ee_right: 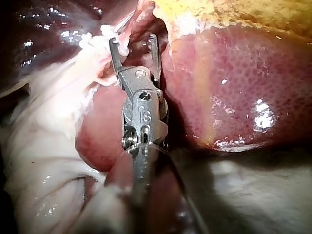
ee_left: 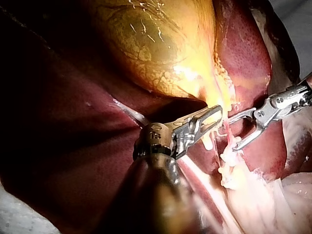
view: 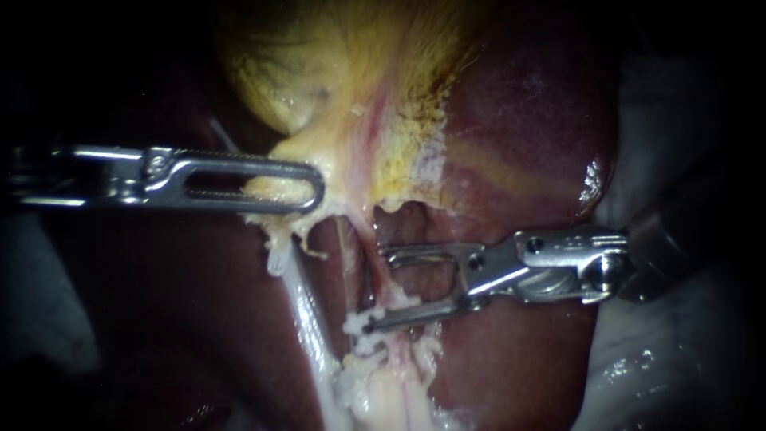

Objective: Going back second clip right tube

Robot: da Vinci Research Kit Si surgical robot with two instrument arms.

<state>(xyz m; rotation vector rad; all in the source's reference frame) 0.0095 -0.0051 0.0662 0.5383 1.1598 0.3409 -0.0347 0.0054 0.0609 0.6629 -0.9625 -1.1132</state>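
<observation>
Steel right instrument [view: 381, 289] — open wide, gripping nothing, tips just beside the pink right tube [view: 373, 275] below the gallbladder [view: 335, 72]. Left instrument [view: 307, 187] — closed on the gallbladder's neck. White clips can be made out on the tube. Withdrawal judged hardly begun, with the whole retreat left.

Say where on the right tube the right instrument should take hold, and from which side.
Take the bare pink stretch of the right tube, between the gallbladder neck and the frayed white tissue below. Come from the right, crosswise. The tube runs up-down and looks taut, and the right instrument points its open jaws at it from that side.
</observation>
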